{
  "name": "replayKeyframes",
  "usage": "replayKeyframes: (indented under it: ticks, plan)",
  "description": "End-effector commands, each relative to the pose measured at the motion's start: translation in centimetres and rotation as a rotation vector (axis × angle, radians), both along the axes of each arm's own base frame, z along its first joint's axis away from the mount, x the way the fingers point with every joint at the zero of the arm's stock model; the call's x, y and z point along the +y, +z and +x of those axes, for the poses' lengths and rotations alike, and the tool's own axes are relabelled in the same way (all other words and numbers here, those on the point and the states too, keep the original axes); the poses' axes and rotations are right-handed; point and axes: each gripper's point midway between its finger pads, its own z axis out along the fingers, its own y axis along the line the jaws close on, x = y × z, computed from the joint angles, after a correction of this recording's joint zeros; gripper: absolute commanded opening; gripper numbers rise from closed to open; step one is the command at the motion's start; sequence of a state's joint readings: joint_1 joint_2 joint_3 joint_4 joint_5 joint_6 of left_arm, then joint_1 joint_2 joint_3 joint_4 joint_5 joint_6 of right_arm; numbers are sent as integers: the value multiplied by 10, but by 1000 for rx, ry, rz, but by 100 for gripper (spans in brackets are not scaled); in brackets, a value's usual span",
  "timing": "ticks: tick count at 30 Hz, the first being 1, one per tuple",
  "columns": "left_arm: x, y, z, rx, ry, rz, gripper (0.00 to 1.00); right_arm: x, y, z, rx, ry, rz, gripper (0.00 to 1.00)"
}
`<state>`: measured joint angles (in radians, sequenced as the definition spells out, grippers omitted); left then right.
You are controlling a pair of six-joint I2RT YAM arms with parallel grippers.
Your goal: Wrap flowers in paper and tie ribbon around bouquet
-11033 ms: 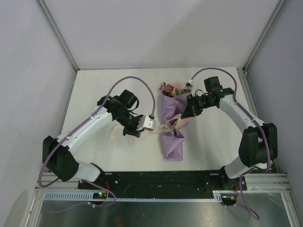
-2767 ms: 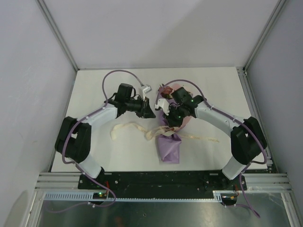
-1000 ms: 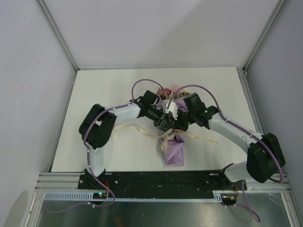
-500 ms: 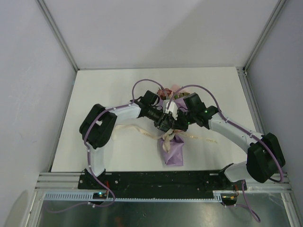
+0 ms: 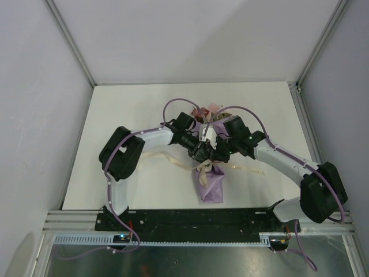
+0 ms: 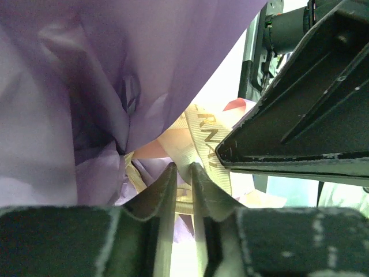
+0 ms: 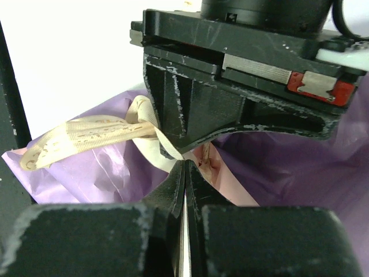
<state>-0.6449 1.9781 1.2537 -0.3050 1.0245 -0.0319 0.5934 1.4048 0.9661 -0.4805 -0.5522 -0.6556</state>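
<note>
The bouquet (image 5: 211,183) lies in the middle of the table as a lilac paper cone (image 6: 86,69), with the flowers (image 5: 206,110) at its far end. The cream ribbon (image 5: 201,168) loops around the pinched waist. Both grippers meet there, fingertip to fingertip. My left gripper (image 5: 202,153) (image 6: 183,168) has its jaws close together with a ribbon strand (image 6: 203,134) running between the tips. My right gripper (image 5: 215,152) (image 7: 184,164) is shut, and a ribbon strand (image 7: 167,147) runs into its tips. A pink paper flap (image 7: 233,186) shows under them.
One loose ribbon tail (image 5: 168,157) trails left on the white table (image 5: 127,115), another (image 5: 251,169) trails right. Each wrist view is partly blocked by the other gripper's black body (image 6: 300,115) (image 7: 230,86). Grey walls close in the table on three sides.
Both grippers stay at the bouquet's waist. The left wrist has shifted slightly right and closer to the right gripper. The ribbon loop sits a little lower on the cone.
</note>
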Motion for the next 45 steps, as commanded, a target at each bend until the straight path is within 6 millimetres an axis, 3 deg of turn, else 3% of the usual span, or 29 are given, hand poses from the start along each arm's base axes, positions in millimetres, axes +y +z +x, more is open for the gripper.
replayKeyframes:
  ticks: [1, 4, 9, 17, 22, 26, 31, 38, 45]
  plan:
    - [-10, 23, 10, -68, -23, -64, 16, 3, 11, -2, -36, 33, 36, 0]
    - [-10, 34, 14, -76, -16, -82, 8, 1, 9, -3, -36, 34, 31, 0]
    - [-8, 46, 18, -91, -5, -101, 4, -3, 8, -4, -39, 35, 27, 0]
    - [1, 43, 36, -92, 65, -67, 0, -8, 5, -5, -39, 36, 12, 0]
    - [5, 42, 46, -89, 102, -51, 0, -13, 6, -7, -41, 44, 2, 17]
    - [4, 39, 45, -74, 114, -34, 0, -13, 22, -10, -53, 32, 39, 42]
    - [5, 34, 49, -67, 141, -6, 0, -6, 41, -36, 33, 41, 92, 60]
    - [4, 32, 53, -68, 159, 7, 0, 12, 35, -79, 174, 73, 52, 64]
    - [5, 31, 52, -74, 160, 11, 0, 32, 19, -68, 212, -62, 20, 65]
